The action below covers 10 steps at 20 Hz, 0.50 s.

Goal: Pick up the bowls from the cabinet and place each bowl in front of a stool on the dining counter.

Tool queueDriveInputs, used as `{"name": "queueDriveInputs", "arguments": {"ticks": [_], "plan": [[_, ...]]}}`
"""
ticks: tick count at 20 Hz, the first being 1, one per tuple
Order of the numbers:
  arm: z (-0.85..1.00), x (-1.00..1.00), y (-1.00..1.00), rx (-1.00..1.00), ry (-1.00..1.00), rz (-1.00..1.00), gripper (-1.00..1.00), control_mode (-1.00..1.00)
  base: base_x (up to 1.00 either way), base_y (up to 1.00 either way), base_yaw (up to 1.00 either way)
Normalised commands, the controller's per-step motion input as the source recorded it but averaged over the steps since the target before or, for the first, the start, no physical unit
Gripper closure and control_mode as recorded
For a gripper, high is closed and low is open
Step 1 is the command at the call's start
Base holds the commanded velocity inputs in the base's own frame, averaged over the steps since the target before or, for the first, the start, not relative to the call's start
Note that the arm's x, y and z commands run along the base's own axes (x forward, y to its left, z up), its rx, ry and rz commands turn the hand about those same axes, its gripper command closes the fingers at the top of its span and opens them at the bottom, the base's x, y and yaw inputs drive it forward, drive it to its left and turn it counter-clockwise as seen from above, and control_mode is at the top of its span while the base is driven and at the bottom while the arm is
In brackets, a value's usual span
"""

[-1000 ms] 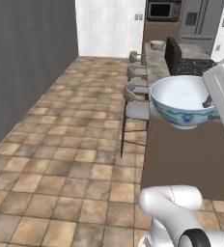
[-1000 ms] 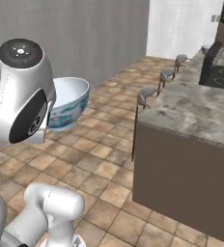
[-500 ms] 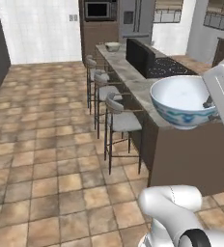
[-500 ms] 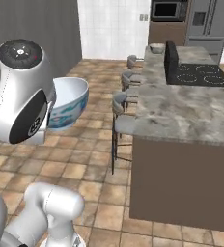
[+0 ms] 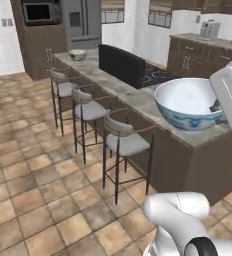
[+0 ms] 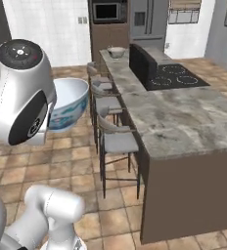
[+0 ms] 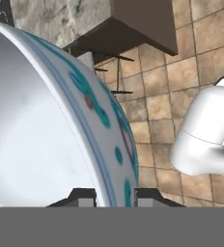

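Observation:
My gripper [image 7: 115,197] is shut on the rim of the white bowl with blue floral pattern [image 5: 188,104]. The bowl hangs upright in the air, level with the near end of the dining counter [image 5: 138,100]. It shows to the left of the counter [image 6: 184,122] as the white and blue bowl [image 6: 66,105], partly behind my arm. In the hand view its wall [image 7: 61,125] runs between my fingertips [image 7: 82,196]. An olive-grey bowl [image 5: 78,54] sits at the counter's far end [image 6: 116,52]. The cabinet is in view.
Three stools [image 5: 125,142] [image 5: 90,110] [image 5: 63,87] stand along the counter's left side. A black upright panel [image 5: 120,65] and cooktop [image 6: 176,75] take up the counter's middle. Tiled floor [image 5: 28,190] lies open to the left. A microwave [image 6: 108,12] stands beyond.
The whole picture has swung as the base turned, bringing the counter and stools closer and more side-on. The bowl has stayed in my grip in the same pose.

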Motion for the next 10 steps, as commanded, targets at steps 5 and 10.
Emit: {"name": "queueDriveInputs", "arguments": {"ticks": [5,10], "plan": [[0.0,0.0,0.0,0.0,0.0,0.0,1.0,1.0,0.75,0.87,-0.56],[0.0,0.0,0.0,0.0,0.0,0.0,1.0,1.0,0.65,0.75,-0.56]]}}
